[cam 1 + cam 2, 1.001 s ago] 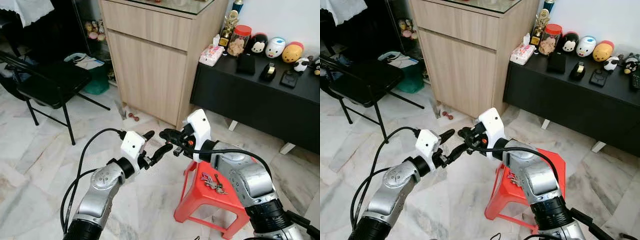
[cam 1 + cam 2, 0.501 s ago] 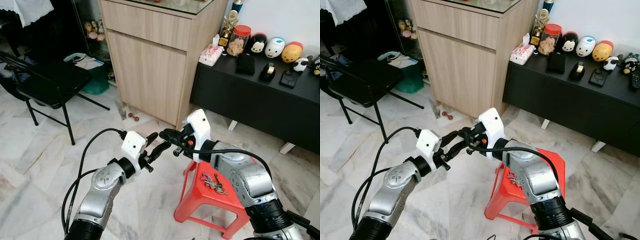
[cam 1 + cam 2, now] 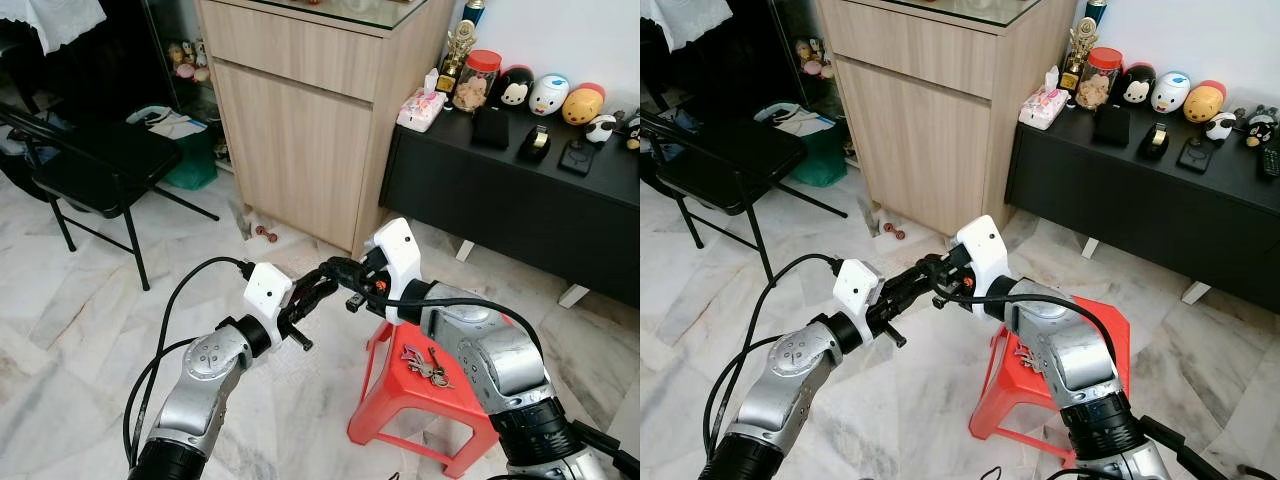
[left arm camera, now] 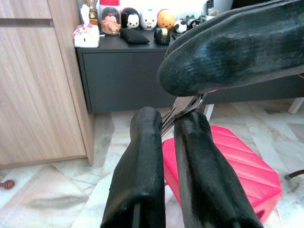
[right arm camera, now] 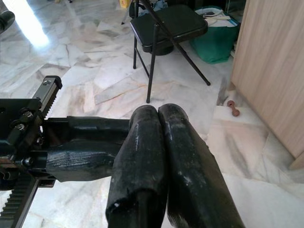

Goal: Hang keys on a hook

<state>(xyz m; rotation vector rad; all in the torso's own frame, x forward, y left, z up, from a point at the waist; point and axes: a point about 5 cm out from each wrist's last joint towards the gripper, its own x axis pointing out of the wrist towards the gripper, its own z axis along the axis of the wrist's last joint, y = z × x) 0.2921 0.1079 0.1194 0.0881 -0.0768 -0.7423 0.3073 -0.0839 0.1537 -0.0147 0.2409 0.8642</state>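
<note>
Currently the keys (image 3: pixel 426 365) lie on the red stool (image 3: pixel 395 400) below and beside the nearer right gripper (image 3: pixel 333 270), closed on a metal key, crossing the near-closed left gripper (image 3: pixel 312 296)

Your right arm covers the far half of the red stool (image 3: pixel 405 400); the wooden cabinet (image 3: pixel 310 110) and folding chair (image 3: pixel 90 165) run off frame.
</note>
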